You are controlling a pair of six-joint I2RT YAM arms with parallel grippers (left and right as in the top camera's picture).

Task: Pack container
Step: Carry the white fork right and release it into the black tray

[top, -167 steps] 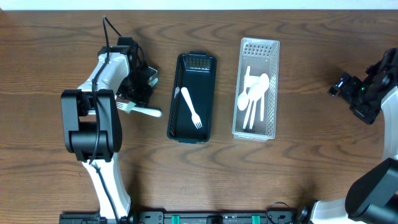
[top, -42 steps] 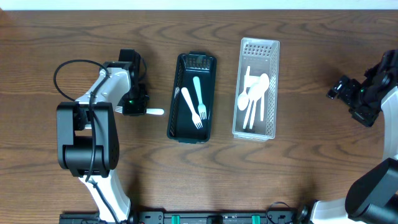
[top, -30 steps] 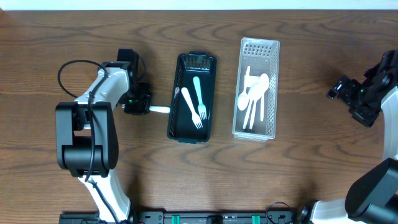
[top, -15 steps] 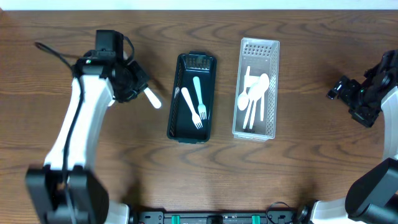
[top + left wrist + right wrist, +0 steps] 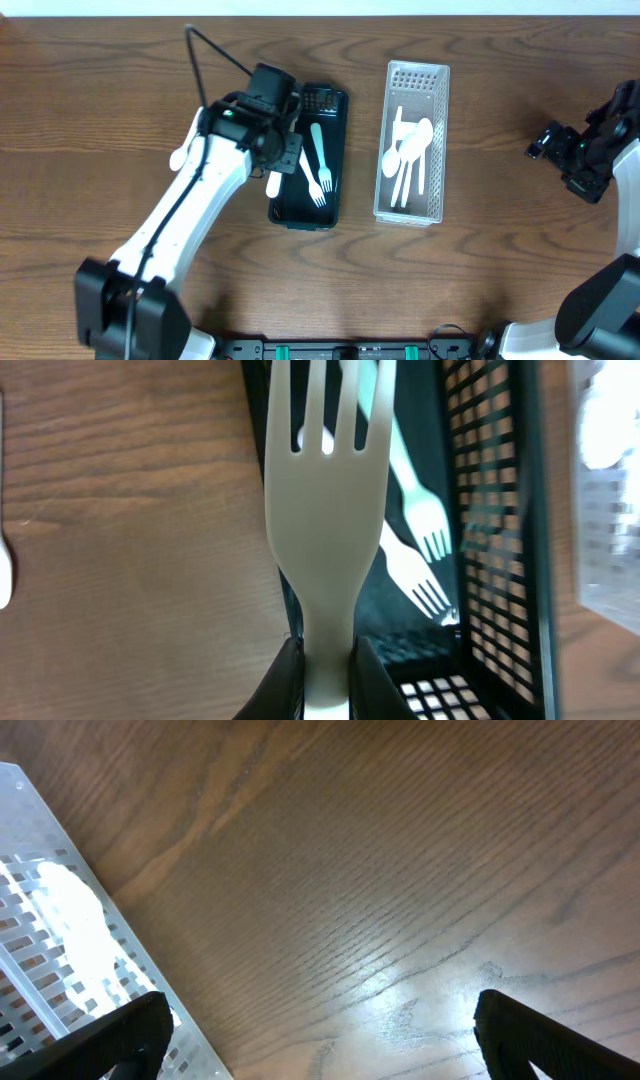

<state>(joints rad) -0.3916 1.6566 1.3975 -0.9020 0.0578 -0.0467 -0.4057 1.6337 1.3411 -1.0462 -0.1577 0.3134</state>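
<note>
The left claw (image 5: 325, 672) was clamped tight on the handle of a white fork (image 5: 325, 510), its two fingers (image 5: 288, 682) pressing the narrow stem from either side. The fork's tines pointed away from the wrist camera and hung over the left rim of the black tray (image 5: 490, 560), half over wood and half over the tray. From overhead, the left claw (image 5: 283, 150) sat at that same rim, and the fork's handle end (image 5: 273, 184) stuck out toward the near edge of the bench (image 5: 200, 260).

Inside the tray (image 5: 300, 210) lay two more forks (both flat on the floor, tines toward the near end): a teal fork (image 5: 320, 150) along the middle and a second white one (image 5: 316, 196) just left of it, its handle hidden under the claw. The wrist view showed the teal fork (image 5: 418, 510) and the white one (image 5: 412, 575) close together, tines nearly side by side.

To the right of the tray, apart from it, stood a clear basket (image 5: 441, 150) holding white spoons (image 5: 405, 160).

The right claw (image 5: 552, 141) hovered far off at the right edge, jaws wide and empty. Its own view (image 5: 322, 1010) looked down on bare wood, with a corner of the basket (image 5: 60, 950) at the left.
</note>
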